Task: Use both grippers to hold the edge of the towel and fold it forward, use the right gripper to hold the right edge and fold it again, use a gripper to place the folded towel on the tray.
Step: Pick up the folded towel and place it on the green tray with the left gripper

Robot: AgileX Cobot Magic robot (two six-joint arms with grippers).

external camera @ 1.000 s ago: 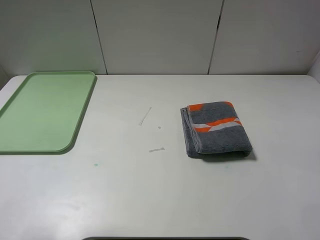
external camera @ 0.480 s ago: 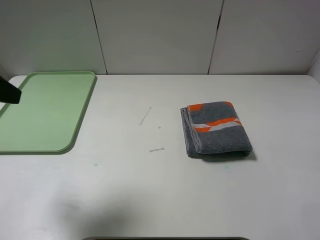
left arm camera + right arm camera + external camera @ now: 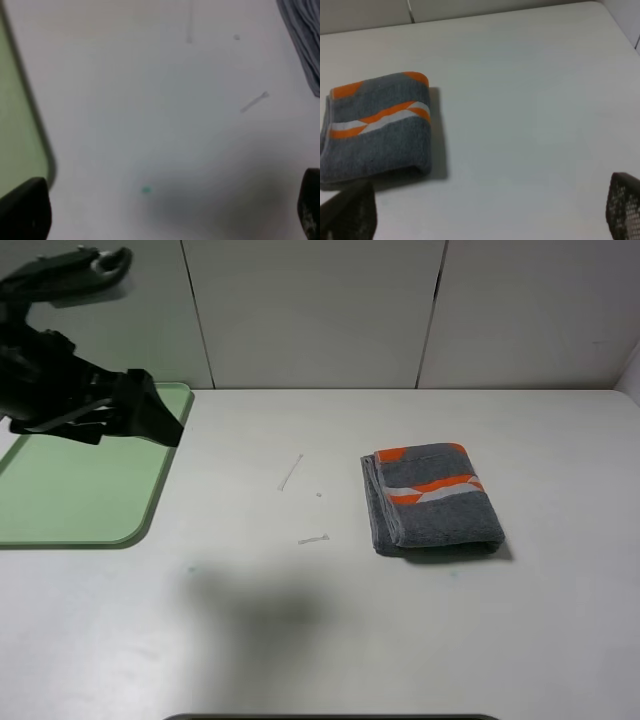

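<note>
The towel (image 3: 431, 499) lies folded on the white table, right of centre, dark grey with an orange and white band toward the back; it also shows in the right wrist view (image 3: 376, 127) and at the edge of the left wrist view (image 3: 303, 40). The pale green tray (image 3: 70, 490) sits at the far left, with nothing on the part that shows. My left gripper (image 3: 160, 420) hovers above the tray's right rim (image 3: 20, 115), open and holding nothing, well left of the towel. The right gripper (image 3: 485, 210) is open, back from the towel, and out of the exterior view.
Two thin white scraps (image 3: 291, 472) (image 3: 313, 539) and a small speck (image 3: 319, 494) lie on the table between tray and towel. A small green spot (image 3: 190, 568) marks the surface nearer the front. White wall panels close off the back.
The left arm has swung in from the left edge to above the tray's right rim, throwing a shadow on the table. The towel and tray have not moved.
</note>
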